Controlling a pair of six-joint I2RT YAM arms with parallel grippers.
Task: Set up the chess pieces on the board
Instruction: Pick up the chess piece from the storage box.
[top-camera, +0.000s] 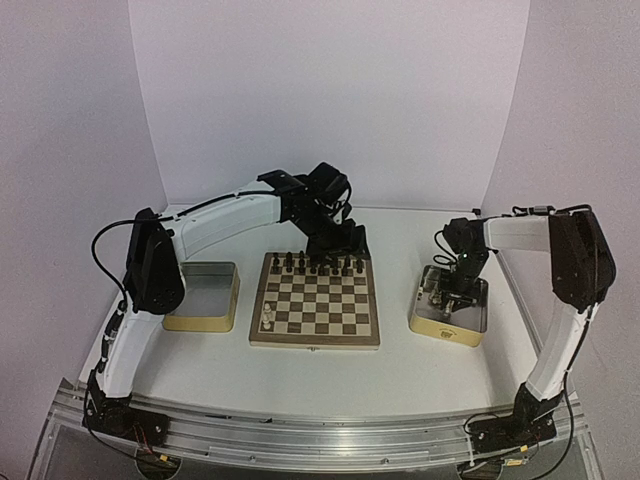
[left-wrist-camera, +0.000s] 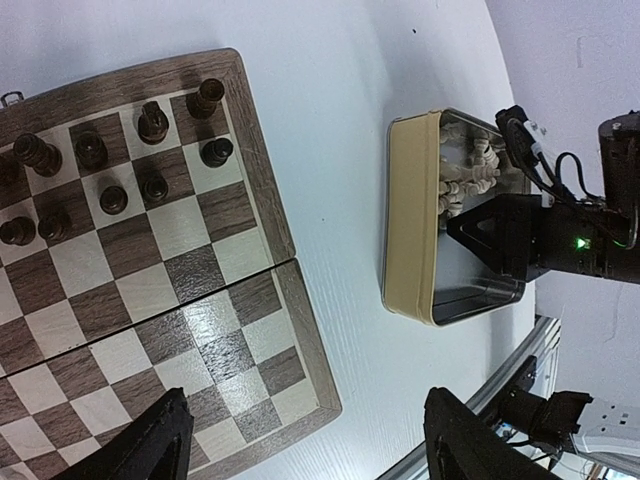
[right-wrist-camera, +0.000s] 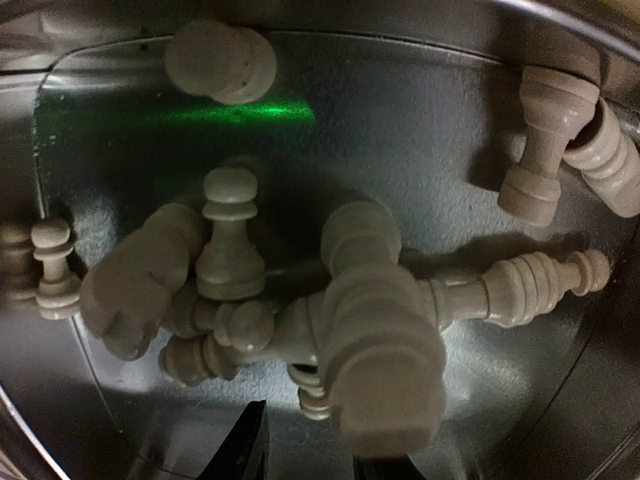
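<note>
In the tin (top-camera: 446, 328) right of the board (top-camera: 315, 341), my right end effector (top-camera: 448, 288) is among chess pieces (right-wrist-camera: 230, 240); I cannot tell its grip. My left end effector (left-wrist-camera: 305, 440) is open.

Just before the right gripper (right-wrist-camera: 312, 462), fingertips (right-wrist-camera: 248, 452) cut off at the lower edge, one of the chess pieces (right-wrist-camera: 385, 385) is blurred; any grip on it cannot be told. Under the left gripper (left-wrist-camera: 305, 440) the board (left-wrist-camera: 200, 330) runs off-frame
</note>
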